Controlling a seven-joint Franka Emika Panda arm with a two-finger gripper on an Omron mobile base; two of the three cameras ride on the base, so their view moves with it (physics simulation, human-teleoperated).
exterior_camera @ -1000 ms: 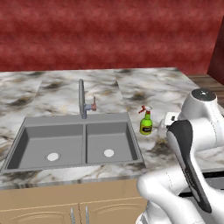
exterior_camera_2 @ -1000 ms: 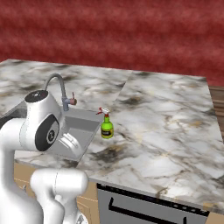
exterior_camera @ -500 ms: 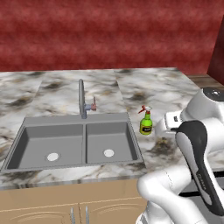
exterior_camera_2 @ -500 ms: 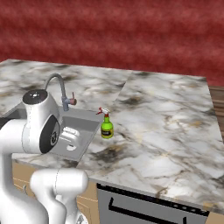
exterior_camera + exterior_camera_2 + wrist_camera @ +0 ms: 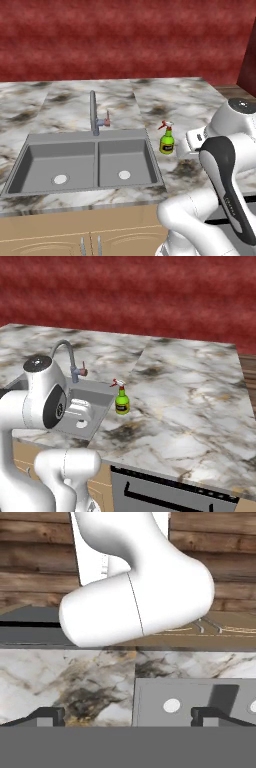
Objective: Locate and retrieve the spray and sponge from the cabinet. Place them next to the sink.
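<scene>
Arm swung slightly rightward; spray (image 5: 167, 142) unmoved beside sink (image 5: 85, 165), yellow label unreadable; hand (image 5: 128, 716) spread, empty.

Pretty plain rendered kitchen. The back wall (image 5: 125, 40) is a deep red with a blotchy, mottled texture, running the whole width behind the counter. The countertop (image 5: 190, 401) is pale marble with dark brown and grey veining, laid in slabs with visible seams between them. Below it sit tan wooden base cabinets (image 5: 75, 230) with small metal handles, and on the other side a dark oven front (image 5: 170, 493) with a black bar handle. A strip of brown wood floor (image 5: 248, 371) shows past the counter's far end. From the hand view, wooden plank flooring (image 5: 220, 567) shows above the marble. Lighting is flat and even, soft shadows only.
</scene>
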